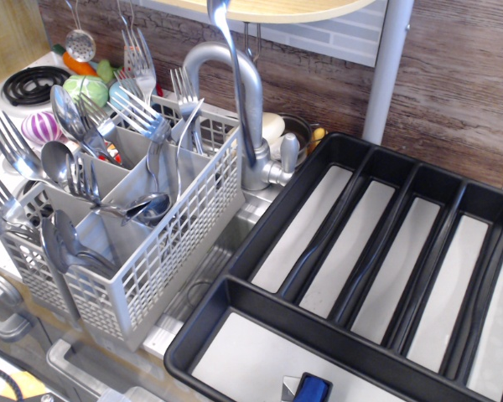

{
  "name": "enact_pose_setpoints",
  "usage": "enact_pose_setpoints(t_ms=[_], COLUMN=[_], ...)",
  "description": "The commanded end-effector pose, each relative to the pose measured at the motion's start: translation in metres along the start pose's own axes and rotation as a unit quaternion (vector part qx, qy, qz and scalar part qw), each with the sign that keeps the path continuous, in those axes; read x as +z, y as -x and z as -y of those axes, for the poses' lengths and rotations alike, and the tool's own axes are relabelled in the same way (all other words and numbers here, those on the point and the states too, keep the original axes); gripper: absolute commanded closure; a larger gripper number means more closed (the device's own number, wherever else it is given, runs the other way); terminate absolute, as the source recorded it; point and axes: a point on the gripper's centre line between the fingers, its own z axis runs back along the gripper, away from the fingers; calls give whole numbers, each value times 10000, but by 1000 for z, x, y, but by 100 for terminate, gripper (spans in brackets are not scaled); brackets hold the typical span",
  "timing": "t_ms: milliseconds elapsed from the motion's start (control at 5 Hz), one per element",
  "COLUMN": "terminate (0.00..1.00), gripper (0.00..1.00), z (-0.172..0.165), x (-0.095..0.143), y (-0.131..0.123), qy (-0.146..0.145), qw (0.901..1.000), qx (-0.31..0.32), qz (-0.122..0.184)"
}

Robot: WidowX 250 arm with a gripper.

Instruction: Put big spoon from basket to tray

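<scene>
The big spoon (227, 43) hangs in the air, lifted out of the basket. Only its slim silver handle shows, running from the top edge down in front of the faucet; its bowl is cut off above the frame. The light grey basket (176, 243) stands at the left, with forks and shorter spoons left in its compartments. The black tray (260, 219) lies at the right, and its pale-floored compartments hold nothing but a small blue object. The gripper is above the top edge and out of view.
A grey faucet (253, 109) arches between basket and tray, right behind the hanging handle. A white post (387, 67) stands behind the tray. A stove burner (32, 84) and toy vegetables (84, 87) lie at the far left. A small blue object (312, 389) sits at the bottom edge.
</scene>
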Motion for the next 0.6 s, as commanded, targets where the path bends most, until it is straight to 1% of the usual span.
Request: enact_pose_setpoints(t_ms=[0,200,400], terminate=[0,0,0], gripper=[100,100,100], z=[34,64,87], x=[-2,-5,-12], y=[28,29,21], qy=[1007,1597,2013], qw=[9920,9839,9771], qx=[386,499,589], qz=[651,622,357])
